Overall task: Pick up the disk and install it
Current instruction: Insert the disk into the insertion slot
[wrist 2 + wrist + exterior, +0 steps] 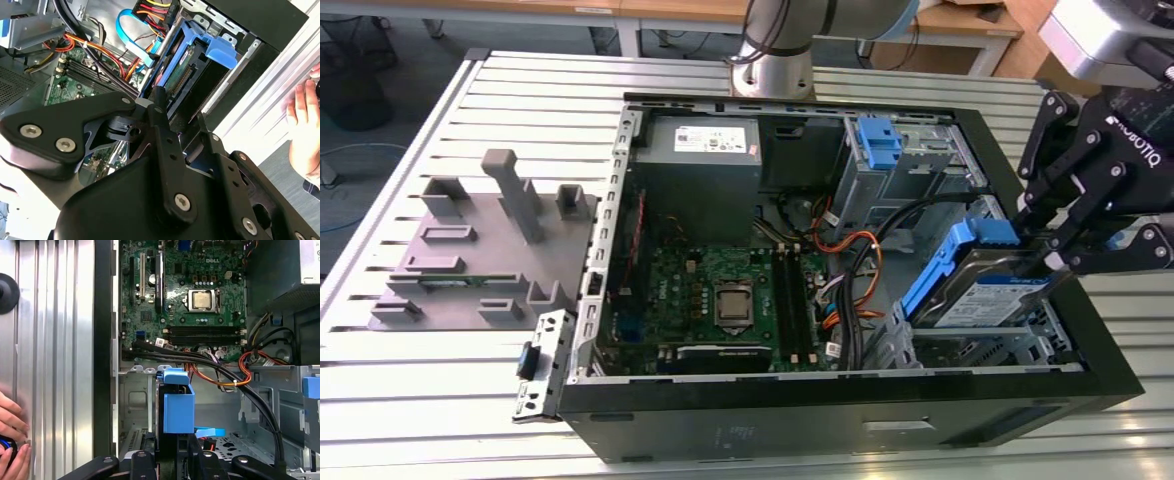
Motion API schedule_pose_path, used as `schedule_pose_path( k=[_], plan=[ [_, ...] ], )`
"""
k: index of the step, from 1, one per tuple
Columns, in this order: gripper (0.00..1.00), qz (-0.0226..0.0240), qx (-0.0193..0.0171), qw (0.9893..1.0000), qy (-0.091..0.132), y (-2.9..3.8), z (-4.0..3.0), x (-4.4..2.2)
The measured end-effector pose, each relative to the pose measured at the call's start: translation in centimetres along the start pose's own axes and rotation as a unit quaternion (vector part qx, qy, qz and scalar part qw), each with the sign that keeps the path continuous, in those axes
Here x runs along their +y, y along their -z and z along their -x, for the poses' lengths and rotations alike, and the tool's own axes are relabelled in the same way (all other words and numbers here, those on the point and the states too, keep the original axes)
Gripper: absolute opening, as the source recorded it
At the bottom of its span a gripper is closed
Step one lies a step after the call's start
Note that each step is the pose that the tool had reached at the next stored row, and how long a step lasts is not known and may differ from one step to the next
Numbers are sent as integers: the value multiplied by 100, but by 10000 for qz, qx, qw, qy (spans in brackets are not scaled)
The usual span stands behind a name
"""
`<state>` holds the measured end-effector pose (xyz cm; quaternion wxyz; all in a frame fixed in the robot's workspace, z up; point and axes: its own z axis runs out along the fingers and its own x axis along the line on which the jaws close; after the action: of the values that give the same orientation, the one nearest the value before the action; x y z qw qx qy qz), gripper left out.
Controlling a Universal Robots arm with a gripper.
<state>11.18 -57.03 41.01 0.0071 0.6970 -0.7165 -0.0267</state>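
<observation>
The open computer case (854, 425) lies on its side on the slatted metal table (427, 390). The gripper (1051, 250) hangs over the case corner at the exterior view's right. Well away from the claw, across the case, sits the motherboard (720, 290), and past it the grey power supply (700, 145). Directly beneath the claw is the bare metal drive bay (994, 350). The claw is pinched onto the disk (981, 290). One edge of its blue carrier is caught between the fingers, and the rest of the drive runs out and down from the claw into the bay mouth. As I judge it, the disk's long axis slants from the held edge down toward the bay floor and is tilted rather than level. The far end sits low among the bay walls while the gripped end is raised above the case rim. In the first wrist view the carrier (178, 412) stands just ahead of the fingers, with a metal bay wall (135, 400) close on one side. A bundle of black cables (235, 382) crosses close on the other side, so room there looks tight. The second wrist view shows the disk's connector edge (182, 80) facing the wiring and a blue data cable (132, 40). A person's hand (302, 125) rests outside the case, well clear of the claw.
</observation>
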Motion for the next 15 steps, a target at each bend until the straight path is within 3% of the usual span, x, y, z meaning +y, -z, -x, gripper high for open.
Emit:
schedule_pose_path(
  k=[5, 15],
  plan=[
    [35, 0, -2, 10000, 0, -8, -1, 0],
    [35, 0, -3, 10000, 0, -183, -10, -9]
  ],
)
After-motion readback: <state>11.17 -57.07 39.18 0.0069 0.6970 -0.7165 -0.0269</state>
